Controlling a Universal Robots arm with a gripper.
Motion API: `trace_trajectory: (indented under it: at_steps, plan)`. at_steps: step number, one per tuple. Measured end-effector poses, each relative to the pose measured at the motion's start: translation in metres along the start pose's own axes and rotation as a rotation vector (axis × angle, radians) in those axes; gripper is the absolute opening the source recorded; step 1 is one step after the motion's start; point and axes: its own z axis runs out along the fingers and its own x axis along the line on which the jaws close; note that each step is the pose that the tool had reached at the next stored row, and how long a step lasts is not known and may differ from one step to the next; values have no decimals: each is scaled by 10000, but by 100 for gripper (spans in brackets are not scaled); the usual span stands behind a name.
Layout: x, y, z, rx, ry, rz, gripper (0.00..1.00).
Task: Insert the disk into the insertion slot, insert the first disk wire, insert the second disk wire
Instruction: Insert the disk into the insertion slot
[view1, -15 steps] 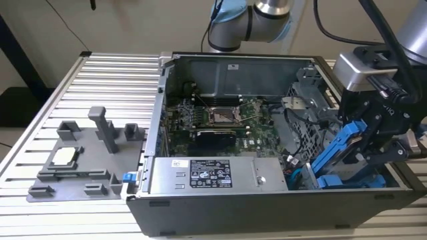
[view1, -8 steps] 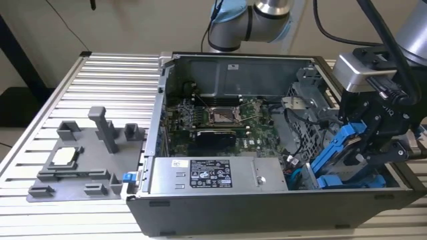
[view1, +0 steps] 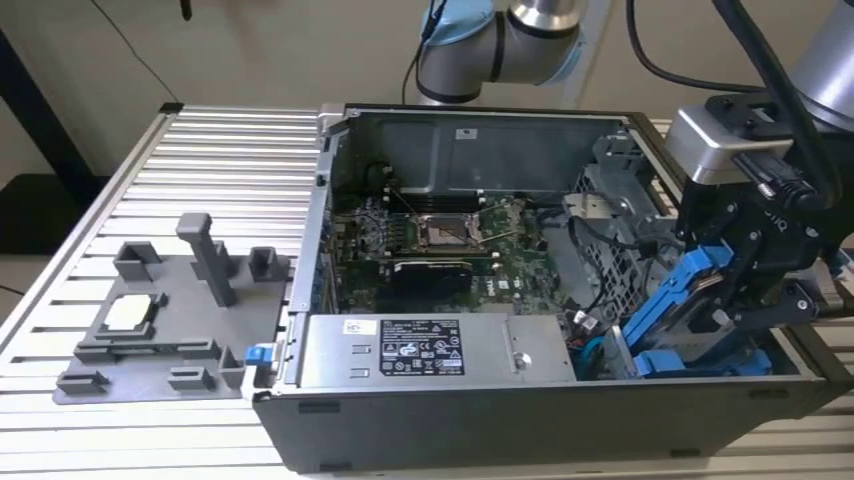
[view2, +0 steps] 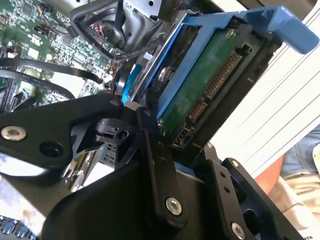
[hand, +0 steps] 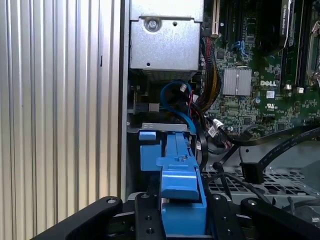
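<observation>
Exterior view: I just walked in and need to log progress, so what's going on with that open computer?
The arm's gripper has its fingers shut on the disk, held tilted in its blue carrier at the exterior view's right end of the open computer case. The disk's leading end points at the insertion slot, but most of it sticks out, so it is not seated.

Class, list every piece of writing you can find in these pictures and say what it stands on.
White label on the power-supply box: print too small to read.
Motherboard: a white brand mark, plus tiny markings too small to read.
Disk, its green circuit side: no readable text.
</observation>
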Motion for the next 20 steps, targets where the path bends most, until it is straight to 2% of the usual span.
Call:
trace_trajectory:
  at_steps: [3, 4, 6, 7, 10, 12, 20]
  plan:
    - [0, 0, 0, 0, 0, 0, 43]
    - [-1, 0, 0, 0, -1, 0, 49]
    - [-7, 0, 1, 0, 0, 6, 49]
    - [-9, 0, -6, -1, 24, 12, 49]
    - [-9, 2, -115, 10, 36, 12, 49]
    - [-10, 2, -113, 42, 31, 13, 49]
    - [-10, 3, -114, 43, 22, 12, 49]
